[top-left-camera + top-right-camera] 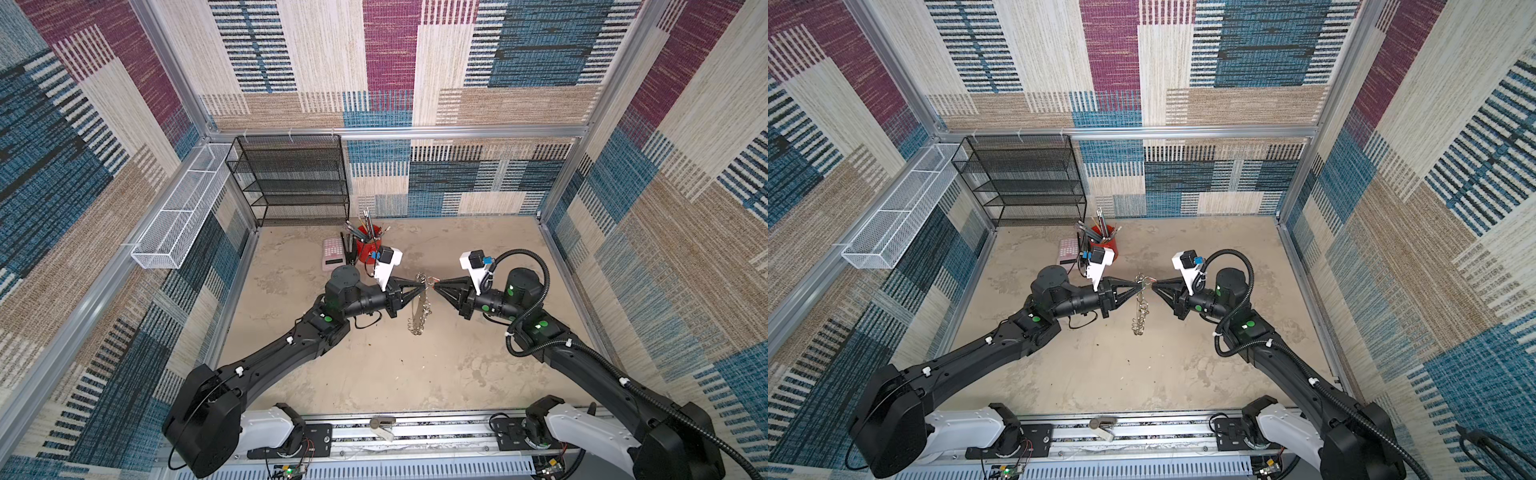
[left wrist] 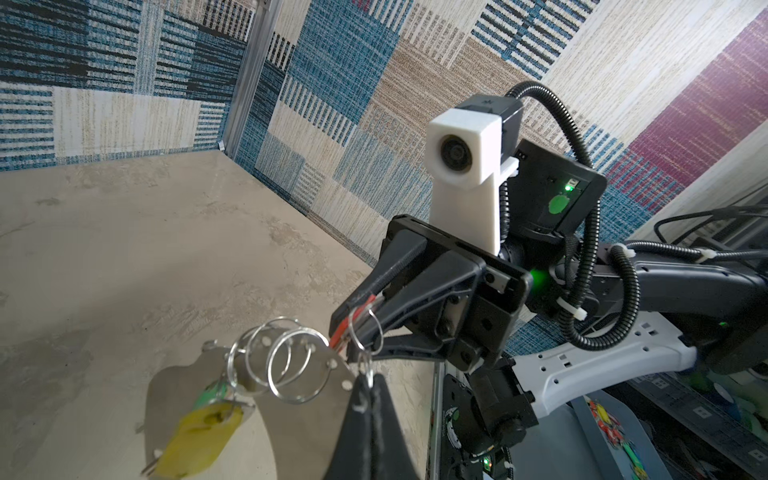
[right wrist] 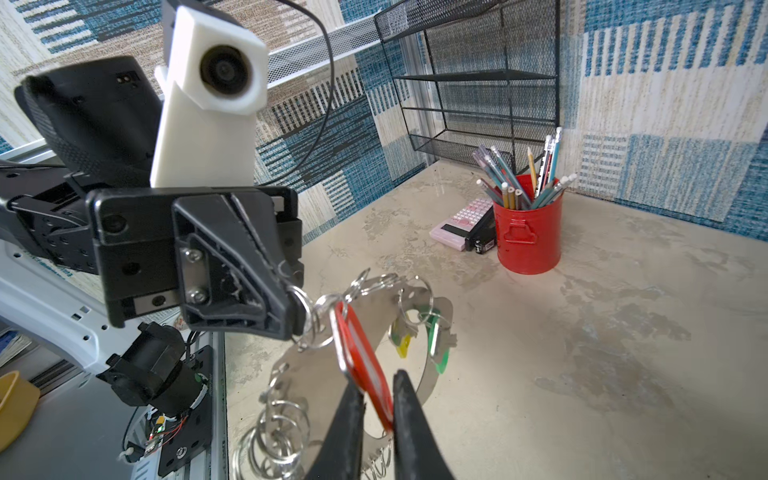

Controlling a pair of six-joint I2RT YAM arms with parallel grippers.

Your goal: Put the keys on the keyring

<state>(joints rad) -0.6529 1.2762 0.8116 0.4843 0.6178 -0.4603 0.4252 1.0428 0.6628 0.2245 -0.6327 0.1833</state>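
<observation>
The keyring hangs above the middle of the table in both top views, a grey curved band edged with silver split rings. My left gripper is shut on one ring at its upper end. My right gripper faces it from the right, its fingers closed loosely on the red tag of a key. A ring by the left fingertips passes through the top of that tag. A yellow-tagged key and a green-tagged key hang from rings further along the band.
At the back left stand a red cup of pencils, a pink calculator and a black stapler. Behind them is a black mesh shelf, and a white wire basket hangs on the left wall.
</observation>
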